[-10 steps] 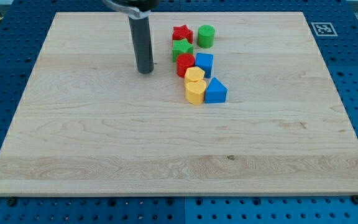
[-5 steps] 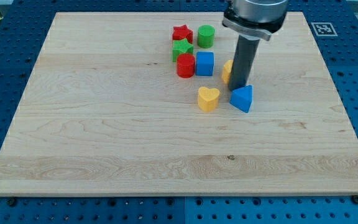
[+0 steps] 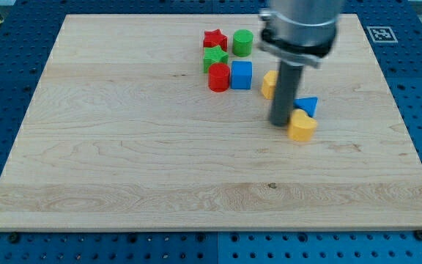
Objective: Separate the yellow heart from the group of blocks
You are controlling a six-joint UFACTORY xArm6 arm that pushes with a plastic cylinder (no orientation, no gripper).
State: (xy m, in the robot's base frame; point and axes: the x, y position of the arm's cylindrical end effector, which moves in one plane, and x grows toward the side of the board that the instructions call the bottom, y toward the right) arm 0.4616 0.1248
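Observation:
The yellow heart (image 3: 302,126) lies right of the board's middle, touching the blue triangle (image 3: 308,105) just above it. My tip (image 3: 280,123) stands against the heart's left side. Another yellow block (image 3: 268,83) sits just above the rod, partly hidden by it. At the view's top centre stays a cluster: red star (image 3: 214,39), green cylinder (image 3: 242,42), green star (image 3: 214,57), red cylinder (image 3: 219,77) and blue cube (image 3: 241,74).
The wooden board (image 3: 123,147) lies on a blue perforated table. A fiducial marker (image 3: 379,33) sits off the board's top right corner. The arm's body (image 3: 300,22) hangs over the top right of the board.
The yellow heart has slid to the right, up against the blue triangle, which shifted right and up. My tip moved to the right, onto the heart's left side.

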